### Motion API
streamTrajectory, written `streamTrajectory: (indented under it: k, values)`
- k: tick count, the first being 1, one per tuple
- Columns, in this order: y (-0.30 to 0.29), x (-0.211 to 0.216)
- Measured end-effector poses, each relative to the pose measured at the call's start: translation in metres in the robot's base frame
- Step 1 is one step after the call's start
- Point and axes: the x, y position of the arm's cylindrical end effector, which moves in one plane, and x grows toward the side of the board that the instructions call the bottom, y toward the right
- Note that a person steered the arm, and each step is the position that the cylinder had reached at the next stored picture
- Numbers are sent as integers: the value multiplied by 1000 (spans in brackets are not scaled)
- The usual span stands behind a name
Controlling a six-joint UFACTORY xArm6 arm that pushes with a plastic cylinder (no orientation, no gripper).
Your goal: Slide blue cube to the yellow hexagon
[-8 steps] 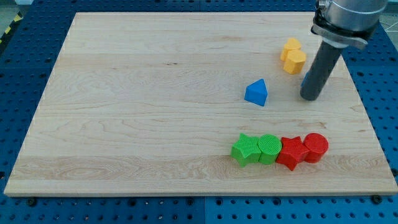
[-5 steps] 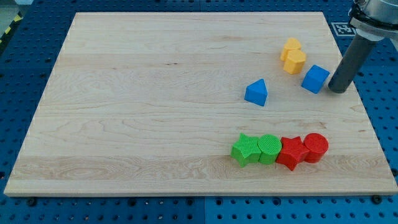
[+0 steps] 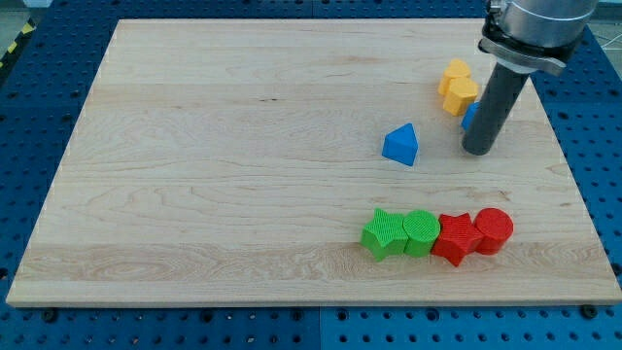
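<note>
The blue cube [image 3: 468, 116] was almost fully hidden behind the dark rod [image 3: 491, 107]; only a thin blue strip showed at the rod's left side, just below the yellow hexagon [image 3: 462, 95]. Whether the cube touched the hexagon could not be told. Whether my tip [image 3: 477, 152] touched the cube could not be told either. The upper part of the arm [image 3: 536, 24], above the rod, was cut off by the view's top edge.

Straight dark rod [image 3: 494, 105], grey metal collar [image 3: 533, 29]
</note>
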Motion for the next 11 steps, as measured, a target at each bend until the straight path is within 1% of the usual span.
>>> streamTrajectory:
  k: [1, 2, 3, 4, 7, 11]
  values:
    - [-10, -2]
    - [26, 10]
    - [66, 3]
    - [80, -24]
    - [51, -24]
    - [49, -24]
